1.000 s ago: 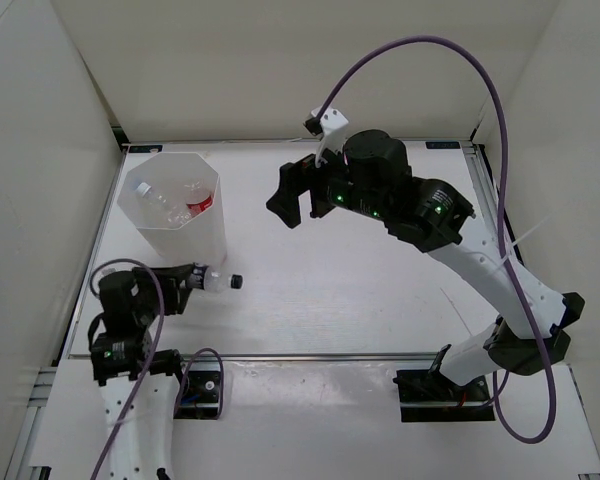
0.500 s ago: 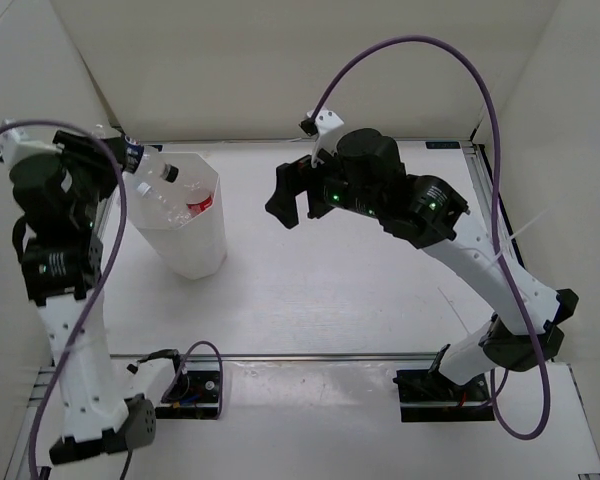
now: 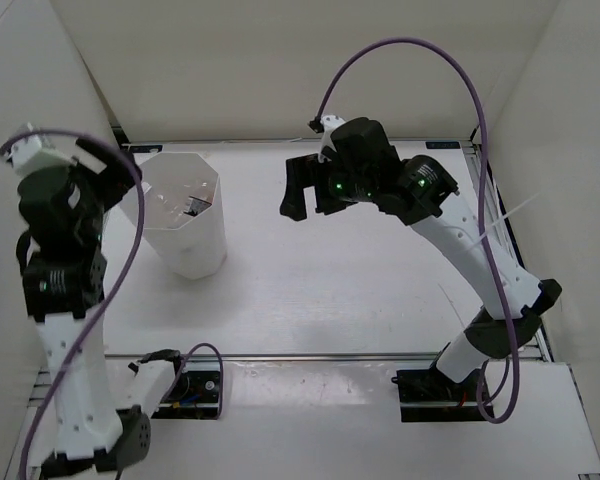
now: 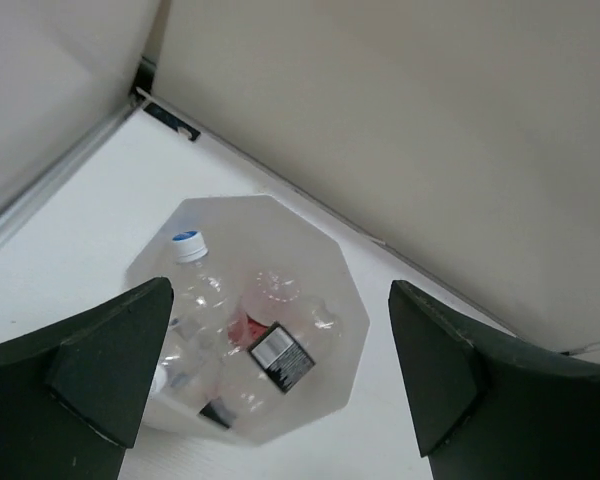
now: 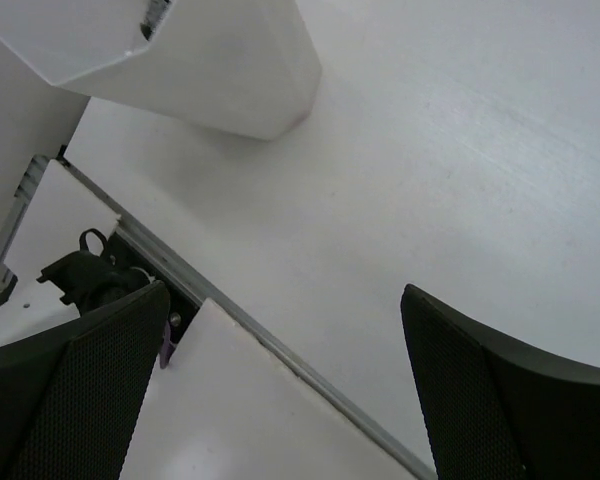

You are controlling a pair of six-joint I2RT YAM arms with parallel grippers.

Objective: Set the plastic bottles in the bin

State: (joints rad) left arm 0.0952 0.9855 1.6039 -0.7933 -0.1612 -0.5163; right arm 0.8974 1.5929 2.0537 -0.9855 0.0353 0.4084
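Note:
The bin (image 3: 212, 240) stands at the table's far left, a tall white translucent tub with an octagonal rim (image 4: 352, 300). Several plastic bottles lie inside it: a blue-capped one (image 4: 188, 244), a red-labelled one (image 4: 242, 328) and one with a dark label (image 4: 280, 358), which also shows from above (image 3: 194, 207). My left gripper (image 3: 115, 178) hangs open above the bin's left side, and in the left wrist view (image 4: 280, 300) nothing is between its fingers. My right gripper (image 3: 302, 190) is raised over the table's middle, open and empty (image 5: 285, 292), with the bin (image 5: 210, 60) off to one side.
White walls close in the table on three sides. A metal rail (image 5: 280, 345) runs along the near edge, with a black connector and cable (image 5: 85, 275) beside it. A small board with looped wires (image 3: 195, 385) sits by the left arm's base.
My left gripper carried a bottle from the table up over the bin and opened; the bottle now lies in the bin. The right arm shifted slightly.

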